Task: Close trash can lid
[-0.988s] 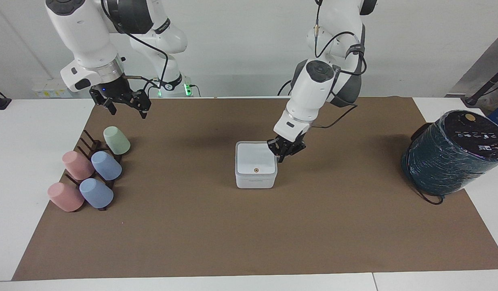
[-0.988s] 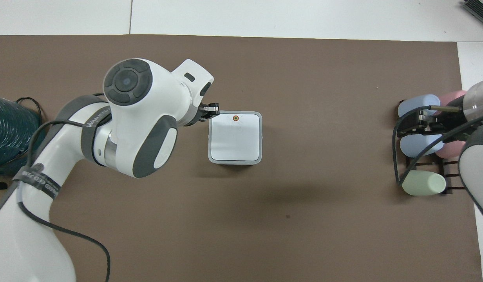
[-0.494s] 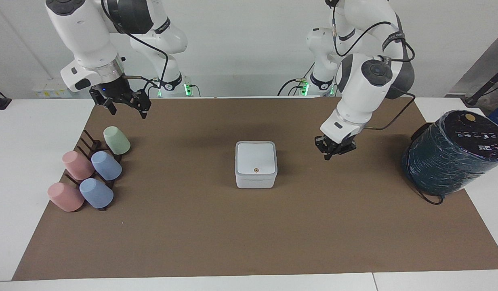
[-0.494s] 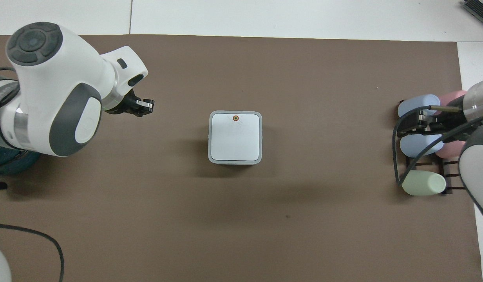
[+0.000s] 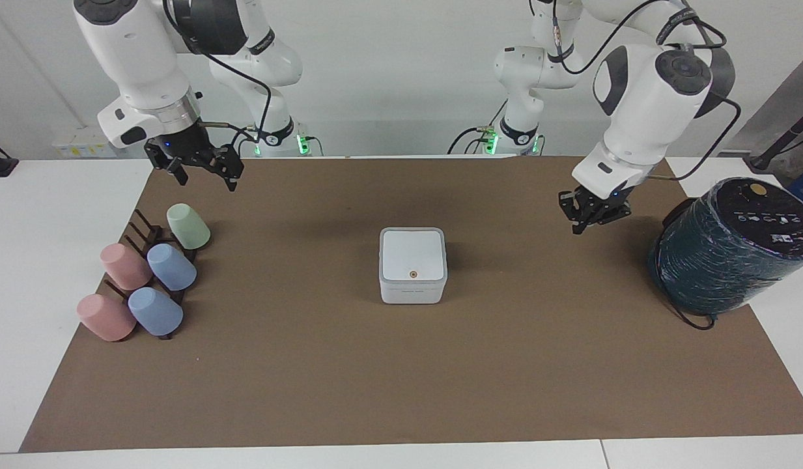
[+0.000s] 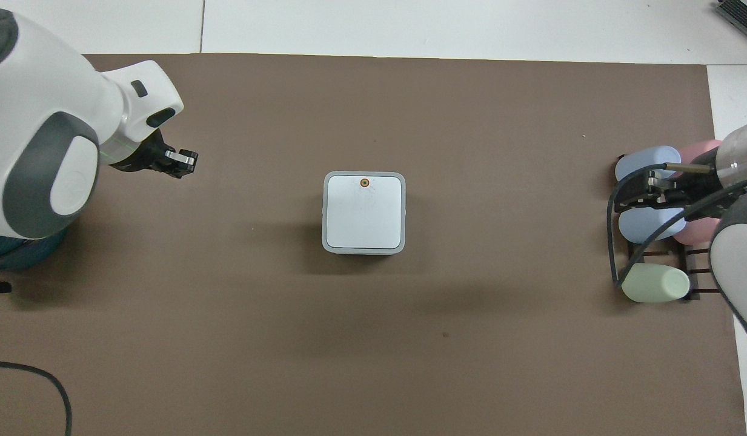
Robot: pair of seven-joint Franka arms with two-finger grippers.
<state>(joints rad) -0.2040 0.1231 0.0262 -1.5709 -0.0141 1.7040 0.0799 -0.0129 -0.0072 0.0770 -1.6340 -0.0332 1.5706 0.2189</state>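
Note:
The small white trash can [image 5: 411, 293] stands at the middle of the brown mat. Its lid [image 5: 411, 253] lies flat and shut on top, the orange-brown dot facing up; it also shows in the overhead view [image 6: 364, 212]. My left gripper [image 5: 587, 220] is shut and empty, raised over the mat between the trash can and the dark teal cylinder, well apart from the can; it also shows in the overhead view [image 6: 180, 162]. My right gripper [image 5: 206, 177] is open and empty, waiting above the cup rack.
A large dark teal cylinder [image 5: 727, 247] stands at the left arm's end of the mat. A dark rack with several pastel cups [image 5: 147, 280] lies at the right arm's end. The brown mat [image 5: 401, 378] covers most of the white table.
My left gripper has drawn away from the trash can's edge toward the teal cylinder and risen. The lid stays shut. The right arm has not moved.

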